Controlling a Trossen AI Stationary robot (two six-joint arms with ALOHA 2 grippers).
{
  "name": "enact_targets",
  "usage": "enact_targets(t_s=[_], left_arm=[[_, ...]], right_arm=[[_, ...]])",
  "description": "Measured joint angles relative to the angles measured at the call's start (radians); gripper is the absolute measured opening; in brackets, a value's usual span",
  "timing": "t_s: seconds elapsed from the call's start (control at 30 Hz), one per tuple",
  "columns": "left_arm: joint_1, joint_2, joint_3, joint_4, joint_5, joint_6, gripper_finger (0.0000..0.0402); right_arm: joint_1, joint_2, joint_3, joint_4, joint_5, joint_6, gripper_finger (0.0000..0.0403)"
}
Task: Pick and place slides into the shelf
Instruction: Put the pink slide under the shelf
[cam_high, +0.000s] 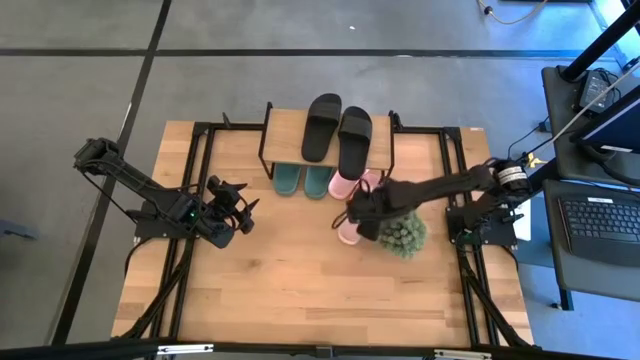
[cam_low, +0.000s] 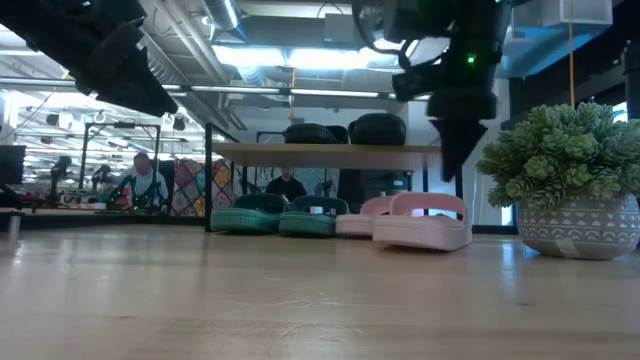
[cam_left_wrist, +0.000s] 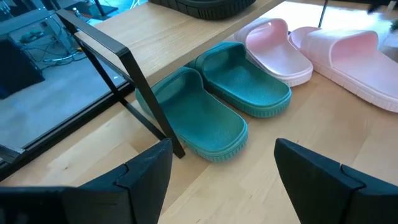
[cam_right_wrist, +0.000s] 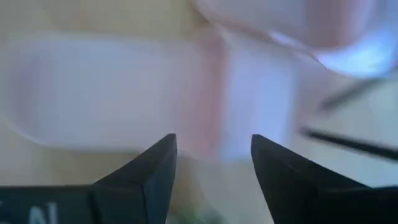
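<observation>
The shelf (cam_high: 290, 135) stands at the table's far middle, and the black slides (cam_high: 338, 130) lie on its plank. The dark green slides (cam_left_wrist: 217, 106) lie side by side under it, heels sticking out. One pink slide (cam_high: 343, 186) lies beside them, partly under the plank. The other pink slide (cam_low: 420, 225) lies slantwise on the table in front of the shelf. My right gripper (cam_right_wrist: 213, 140) is open just above this slide's middle, fingers pointing down, and it also shows in the low view (cam_low: 452, 165). My left gripper (cam_left_wrist: 224, 146) is open and empty, left of the shelf and facing the green slides.
A round spiky green plant in a patterned pot (cam_high: 403, 235) stands close to the right of my right gripper and the loose pink slide. Black metal frame rails (cam_high: 195, 190) run along both sides of the table. The near half of the tabletop (cam_high: 300, 300) is bare wood.
</observation>
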Motion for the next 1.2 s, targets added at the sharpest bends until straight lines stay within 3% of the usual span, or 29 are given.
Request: enact_targets(t_s=[0.2,0.47,0.73,1.07,1.2], left_arm=[[0.0,0.0,0.0,0.0,0.0,0.0,0.0273],[0.0,0.0,0.0,0.0,0.0,0.0,0.0273],[0.0,0.0,0.0,0.0,-0.001,0.001,0.0273],[0.0,0.0,0.0,0.0,-0.001,0.001,0.0273],[0.0,0.0,0.0,0.0,-0.001,0.001,0.0273]], right_arm=[[-0.063,-0.001,0.075,-0.197,-0.073,-0.078,0.0208],[-0.168,0.012,0.022,-0.176,-0.15,-0.147,0.0208],[-0.199,0.046,0.001,-0.096,-0.258,-0.224,0.0208],[-0.213,0.14,0.0,-0.105,-0.248,-0.27,0.0208],[-0.216,0.143,0.0,-0.089,-0.167,-0.286,0.0208]])
